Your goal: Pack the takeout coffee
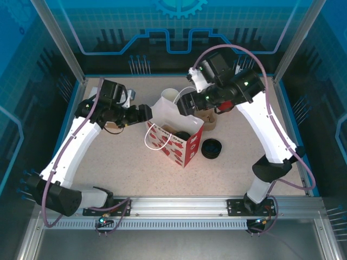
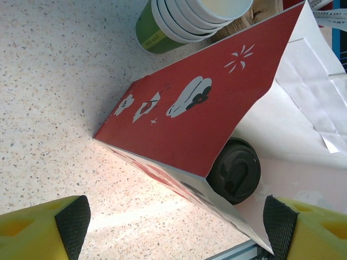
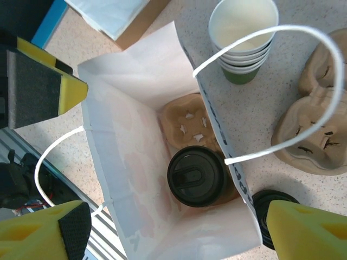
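Lidded cups [image 3: 196,176], by my count: one
Paper bags [image 3: 124,146]: one
Lidless-cup stacks [image 3: 243,27]: one
Loose-lid stacks [image 1: 211,148]: one

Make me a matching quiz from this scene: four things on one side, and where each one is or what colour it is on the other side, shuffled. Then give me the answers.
Things
1. takeout coffee
2. stack of lidless cups
3. loose lids
4. spare cup carriers

Descriptions
A. brown pulp, on the table outside the paper bag
B. inside the bag, on a cardboard tray
C. black, stacked on the table beside the bag
D. cream and green, nested, open tops

Pairs: 1-B, 2-D, 3-C, 4-A
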You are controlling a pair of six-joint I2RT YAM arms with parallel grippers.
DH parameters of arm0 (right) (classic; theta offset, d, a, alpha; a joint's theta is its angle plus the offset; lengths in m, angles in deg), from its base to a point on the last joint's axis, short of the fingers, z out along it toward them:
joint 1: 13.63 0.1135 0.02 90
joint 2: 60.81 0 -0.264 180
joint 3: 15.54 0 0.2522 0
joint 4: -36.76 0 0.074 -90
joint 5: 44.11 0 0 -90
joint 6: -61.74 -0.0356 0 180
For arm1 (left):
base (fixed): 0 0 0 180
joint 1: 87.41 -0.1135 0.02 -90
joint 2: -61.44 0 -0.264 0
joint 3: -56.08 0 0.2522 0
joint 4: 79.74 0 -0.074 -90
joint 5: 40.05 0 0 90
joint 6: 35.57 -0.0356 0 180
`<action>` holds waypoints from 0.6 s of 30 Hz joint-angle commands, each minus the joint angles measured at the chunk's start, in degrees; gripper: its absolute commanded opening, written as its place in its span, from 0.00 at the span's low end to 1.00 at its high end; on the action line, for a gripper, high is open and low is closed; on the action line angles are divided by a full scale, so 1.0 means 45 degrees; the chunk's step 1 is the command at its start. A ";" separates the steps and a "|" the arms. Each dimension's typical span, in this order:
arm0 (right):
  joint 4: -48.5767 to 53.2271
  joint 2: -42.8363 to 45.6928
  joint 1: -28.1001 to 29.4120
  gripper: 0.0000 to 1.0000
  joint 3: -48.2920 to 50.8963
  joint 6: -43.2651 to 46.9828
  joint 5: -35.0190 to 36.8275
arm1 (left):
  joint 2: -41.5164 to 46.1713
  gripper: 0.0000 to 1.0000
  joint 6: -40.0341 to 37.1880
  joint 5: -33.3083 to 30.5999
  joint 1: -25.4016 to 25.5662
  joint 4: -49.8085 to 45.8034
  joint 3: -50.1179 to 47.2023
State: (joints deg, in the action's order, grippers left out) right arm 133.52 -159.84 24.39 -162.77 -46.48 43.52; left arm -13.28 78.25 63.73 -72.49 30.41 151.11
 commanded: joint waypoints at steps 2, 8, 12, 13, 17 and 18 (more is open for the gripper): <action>-0.0066 0.0890 -0.0493 0.86 0.0115 -0.0229 -0.0403 | 0.0552 0.87 -0.0326 -0.0177 -0.0200 -0.0283 0.0415; -0.0176 0.1712 -0.1259 0.83 0.0812 -0.0268 -0.0284 | 0.1009 0.89 -0.0486 -0.0438 -0.0303 -0.0127 0.0290; -0.0223 0.2227 -0.1919 0.81 0.1493 -0.0229 -0.0210 | 0.1261 0.90 -0.0483 -0.0525 -0.0346 -0.0044 0.0108; -0.0237 0.2337 -0.2074 0.80 0.1661 -0.0229 -0.0214 | 0.1274 0.90 -0.0487 -0.0541 -0.0365 -0.0068 0.0069; -0.0468 0.2960 -0.2872 0.76 0.2481 -0.0211 -0.0243 | 0.1406 0.90 -0.0536 -0.0637 -0.0401 -0.0145 0.0008; -0.0504 0.3091 -0.3089 0.75 0.2626 -0.0211 -0.0281 | 0.1413 0.90 -0.0544 -0.0651 -0.0405 -0.0141 0.0005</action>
State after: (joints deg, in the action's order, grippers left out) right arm 132.25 -148.43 12.76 -152.56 -47.12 42.80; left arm -8.03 77.46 61.74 -73.61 30.23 151.11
